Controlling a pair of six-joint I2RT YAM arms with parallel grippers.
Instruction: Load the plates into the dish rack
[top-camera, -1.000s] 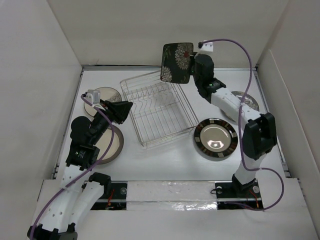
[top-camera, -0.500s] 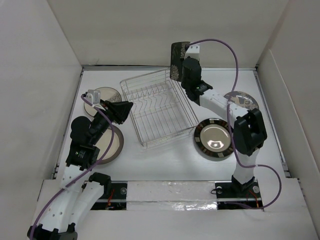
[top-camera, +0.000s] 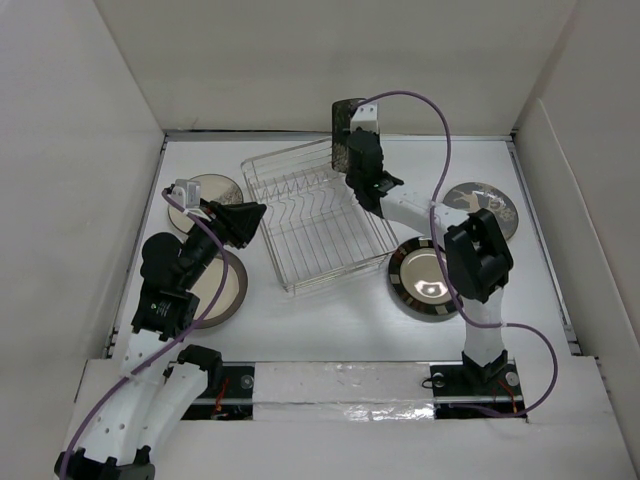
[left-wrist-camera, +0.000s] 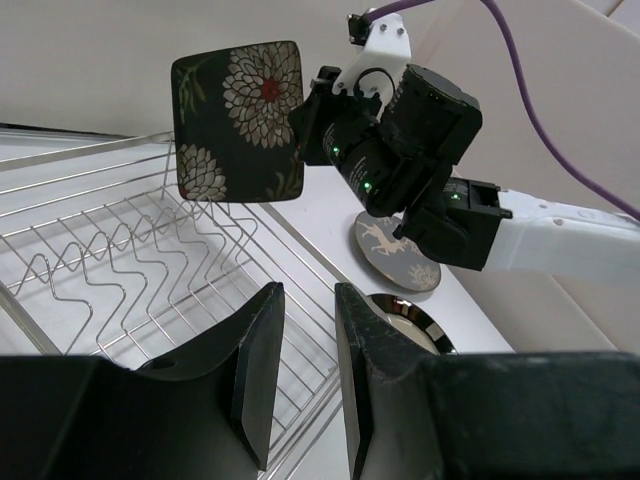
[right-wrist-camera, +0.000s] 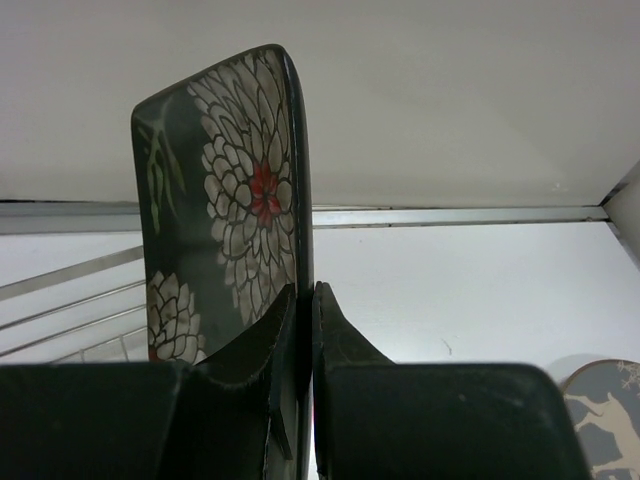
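My right gripper (top-camera: 352, 150) is shut on the edge of the square dark floral plate (top-camera: 343, 130). It holds the plate upright in the air above the far right corner of the dish rack (top-camera: 320, 215). The plate shows in the right wrist view (right-wrist-camera: 225, 200), pinched between my fingers (right-wrist-camera: 345, 335), and in the left wrist view (left-wrist-camera: 238, 120). My left gripper (top-camera: 260, 212) hovers at the rack's left side. Its jaws stand a little apart and hold nothing (left-wrist-camera: 308, 295). Round plates lie flat on the table: a dark striped-rim one (top-camera: 432, 278), a grey patterned one (top-camera: 485, 200), a cream one (top-camera: 215, 290) and a small one (top-camera: 215, 190).
The wire rack (left-wrist-camera: 120, 260) sits slanted in the middle of the white table, with nothing between its dividers. White walls enclose the table at the back and both sides. The right arm's purple cable (top-camera: 420, 100) arcs above the rack's far right.
My right gripper has carried the square plate leftward to the rack's far right corner and turned it nearly edge-on to the top camera. The left arm has not moved.
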